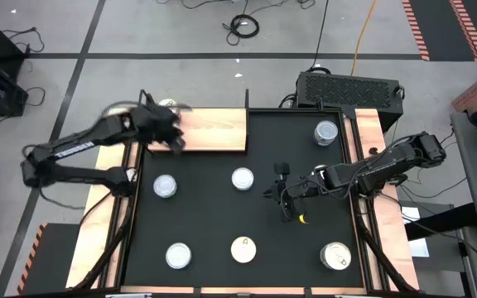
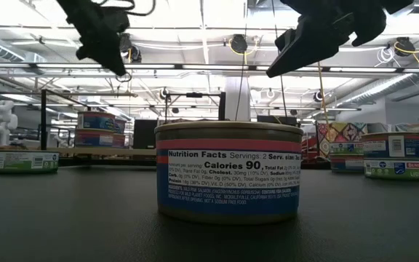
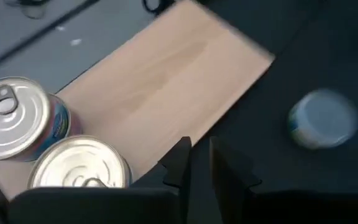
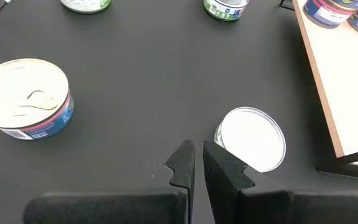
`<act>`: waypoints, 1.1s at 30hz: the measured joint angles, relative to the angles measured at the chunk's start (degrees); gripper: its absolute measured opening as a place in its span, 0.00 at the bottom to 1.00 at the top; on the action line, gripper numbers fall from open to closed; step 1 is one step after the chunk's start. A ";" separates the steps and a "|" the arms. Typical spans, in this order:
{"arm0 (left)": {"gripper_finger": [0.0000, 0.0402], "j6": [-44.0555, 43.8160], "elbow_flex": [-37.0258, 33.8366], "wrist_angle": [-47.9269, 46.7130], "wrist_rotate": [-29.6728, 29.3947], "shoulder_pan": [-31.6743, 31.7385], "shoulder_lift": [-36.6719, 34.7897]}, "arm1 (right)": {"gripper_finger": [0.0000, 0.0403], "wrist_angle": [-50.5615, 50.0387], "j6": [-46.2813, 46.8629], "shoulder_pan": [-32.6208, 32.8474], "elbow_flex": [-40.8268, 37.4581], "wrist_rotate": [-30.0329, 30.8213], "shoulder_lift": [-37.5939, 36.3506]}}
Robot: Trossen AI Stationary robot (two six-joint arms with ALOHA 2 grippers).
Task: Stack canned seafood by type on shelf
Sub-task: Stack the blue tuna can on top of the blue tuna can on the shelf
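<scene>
Left gripper (image 1: 175, 141): raised above the shelf's left end; in the left wrist view the fingers (image 3: 179, 163) stand almost together with a thin gap and nothing between them.
Right gripper (image 4: 194, 163): over the middle of the black mat, right of centre; fingers nearly closed, holding nothing; a white-lidded can (image 4: 252, 138) sits just beside the tips.
Shelf (image 1: 214, 128): flat board of pale wood grain at the mat's far left corner; its long axis runs left to right across the table.
Cans on shelf: at least three squat tins, one stacked on another, close together at the shelf's left end, upright, shiny lids up; pull-tab tin (image 3: 14, 117) with blue and red label, second tin (image 3: 79, 165) beside it.
Cans on mat: six single cans or stacks, all upright and well apart; one at the far right (image 1: 326, 132), two in the middle row (image 1: 165, 186) (image 1: 242, 178), three in the near row (image 1: 178, 255) (image 1: 243, 248) (image 1: 335, 255).
Nearest can, low view (image 2: 228, 171): silver rim, blue label with red band, nutrition panel facing the camera.
Surface: black mat (image 1: 305, 248) flanked by narrow wooden side strips (image 1: 392, 240).
Room: grey floor with cables (image 1: 243, 26); a black vented box (image 1: 350, 87) behind the table; ceiling strip lights in the low view.
</scene>
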 joint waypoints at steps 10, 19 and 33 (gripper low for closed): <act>0.01 -4.38 -0.07 -2.10 -14.36 -11.05 18.30 | 0.07 1.20 0.04 -0.57 -0.94 -0.02 0.00; 0.01 -4.50 -0.07 -6.09 -14.80 -7.91 27.77 | 0.07 1.18 -0.01 -0.57 -1.63 -0.02 0.00; 0.01 -4.01 -0.07 -10.84 -19.26 -4.53 28.71 | 0.07 1.16 0.36 -1.22 -1.62 -0.03 0.01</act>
